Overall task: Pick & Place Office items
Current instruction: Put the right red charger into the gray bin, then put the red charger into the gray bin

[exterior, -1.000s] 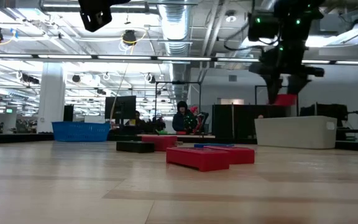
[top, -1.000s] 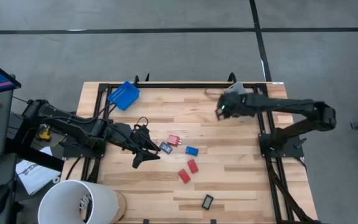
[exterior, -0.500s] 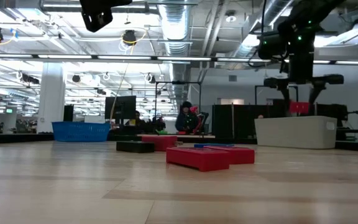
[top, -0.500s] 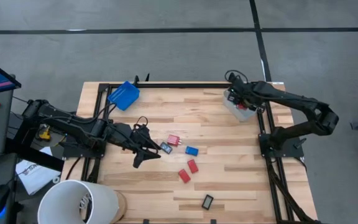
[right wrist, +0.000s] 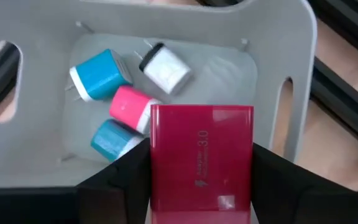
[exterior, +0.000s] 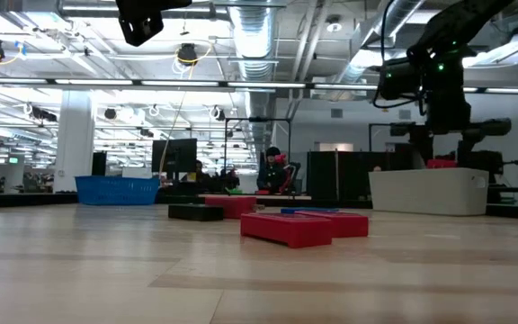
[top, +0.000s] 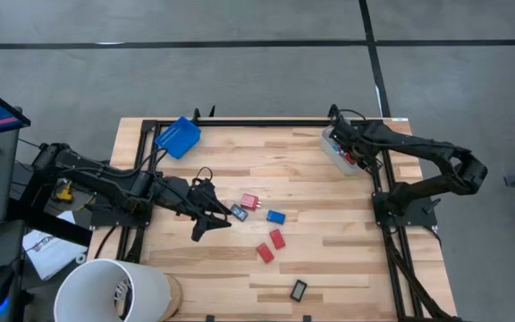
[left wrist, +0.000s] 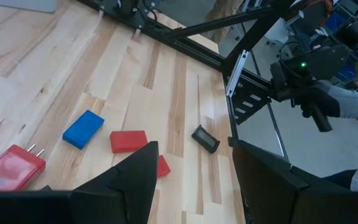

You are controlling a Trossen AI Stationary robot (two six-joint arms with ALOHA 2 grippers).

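Note:
My right gripper (right wrist: 201, 205) hangs over the clear grey bin (top: 340, 154) at the table's far right and is shut on a red block (right wrist: 201, 155). In the bin lie a blue piece (right wrist: 98, 76), a white one (right wrist: 166, 67), a pink one (right wrist: 128, 106) and a cyan one (right wrist: 112, 139). My left gripper (top: 211, 216) hovers open, left of the loose items: a red pronged piece (top: 251, 202), a blue block (top: 275, 216), two red blocks (top: 278, 238) (top: 265, 252) and a black rectangle (top: 299, 289). My right gripper pinches the red block between its two fingers by its two narrow side edges (right wrist: 155, 177). The fingers come from above, pointing steeply down. The block's free end juts past the fingertips toward the bin. It hangs clear, just above the bin's rim (exterior: 439, 164).
A blue tray (top: 178, 137) lies at the far left of the table. A white bucket (top: 110, 291) stands off the near left corner. Black frame rails (top: 378, 192) run along the table's edges. A person's gloved hand (left wrist: 347, 102) shows beyond the table.
My right gripper has carried the red block toward the table's right edge until it is over the bin, sinking a little and rolling about its own axis. The block now hangs at the bin's rim, with its narrow edge turned the other way.

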